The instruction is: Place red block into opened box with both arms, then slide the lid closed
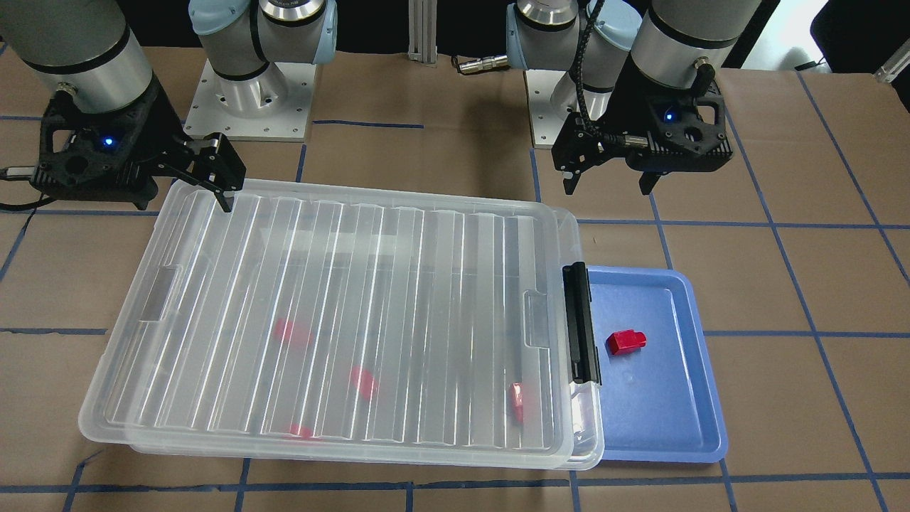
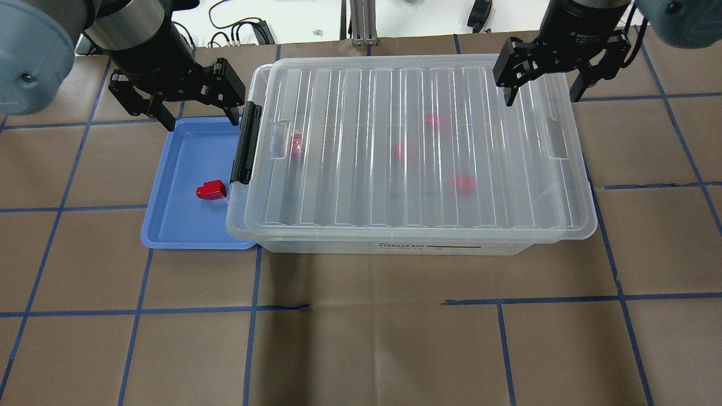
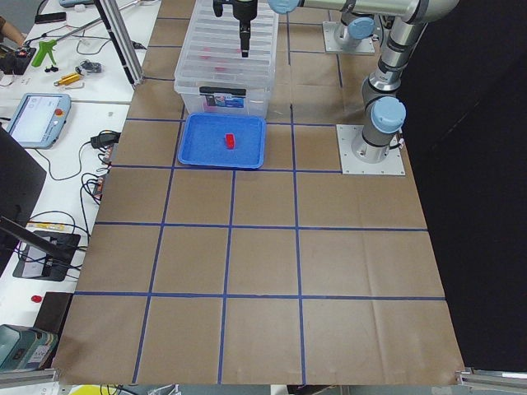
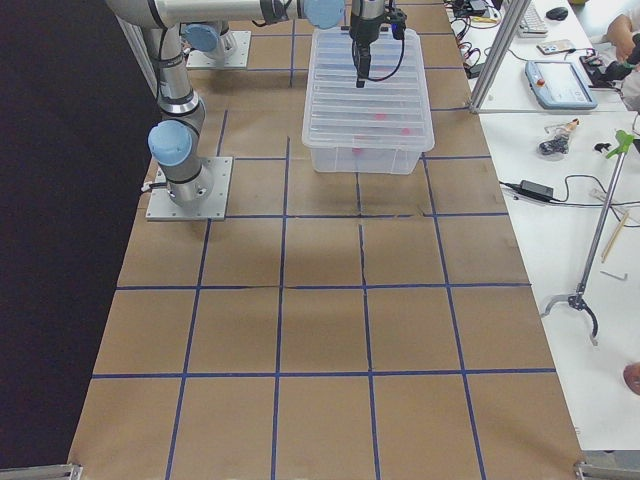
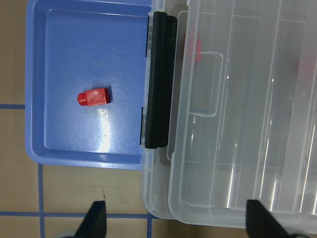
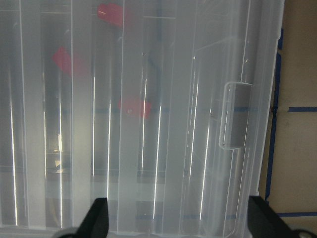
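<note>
One red block [image 2: 211, 190] lies in the blue tray [image 2: 169, 225], outside the box; the left wrist view shows this red block [image 5: 94, 96] too. Several more red blocks [image 2: 401, 151] show blurred inside the clear box [image 2: 395, 246] under the ribbed lid [image 2: 507, 169]. The lid covers almost the whole box, leaving a narrow strip beside the black latch bar [image 2: 246, 141]. My left gripper [image 2: 200, 119] hangs open and holds nothing above the tray's far end, next to the latch. My right gripper [image 2: 541, 97] is open and holds nothing over the lid's far left corner.
The blue tray [image 1: 682, 441] butts against the box's latch end. Brown paper with blue tape lines covers the table [image 2: 361, 349]. Both arm bases [image 1: 249, 92] stand behind the box. Side benches with tools flank the table in the side views.
</note>
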Tool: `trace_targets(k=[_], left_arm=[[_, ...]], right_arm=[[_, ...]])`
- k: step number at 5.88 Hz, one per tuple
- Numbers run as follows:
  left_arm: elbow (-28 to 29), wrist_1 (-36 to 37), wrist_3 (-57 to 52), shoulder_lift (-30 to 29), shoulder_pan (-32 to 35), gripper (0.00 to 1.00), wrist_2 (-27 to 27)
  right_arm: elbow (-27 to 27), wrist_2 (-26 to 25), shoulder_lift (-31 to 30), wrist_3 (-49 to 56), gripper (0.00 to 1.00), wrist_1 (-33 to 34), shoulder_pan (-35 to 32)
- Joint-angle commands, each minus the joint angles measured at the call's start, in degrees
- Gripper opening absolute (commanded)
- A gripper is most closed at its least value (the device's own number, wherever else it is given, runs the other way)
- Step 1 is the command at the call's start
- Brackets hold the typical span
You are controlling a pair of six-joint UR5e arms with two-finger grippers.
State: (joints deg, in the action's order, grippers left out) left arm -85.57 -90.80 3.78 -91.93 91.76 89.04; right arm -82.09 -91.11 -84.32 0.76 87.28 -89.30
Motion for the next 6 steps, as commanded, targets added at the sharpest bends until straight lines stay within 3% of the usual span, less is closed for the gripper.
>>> trace_targets(k=[1,6], left_arm=[[-0.12,0.01,0.00,0.00,0.00,0.98,-0.01],[-0.12,0.01,0.00,0.00,0.09,0.98,-0.01]], right_arm=[[0.00,-0.12,0.03,0.03,1.00,0.09,0.00],[-0.78,-0.64,1.77,0.73,1.00,0.70,0.78]])
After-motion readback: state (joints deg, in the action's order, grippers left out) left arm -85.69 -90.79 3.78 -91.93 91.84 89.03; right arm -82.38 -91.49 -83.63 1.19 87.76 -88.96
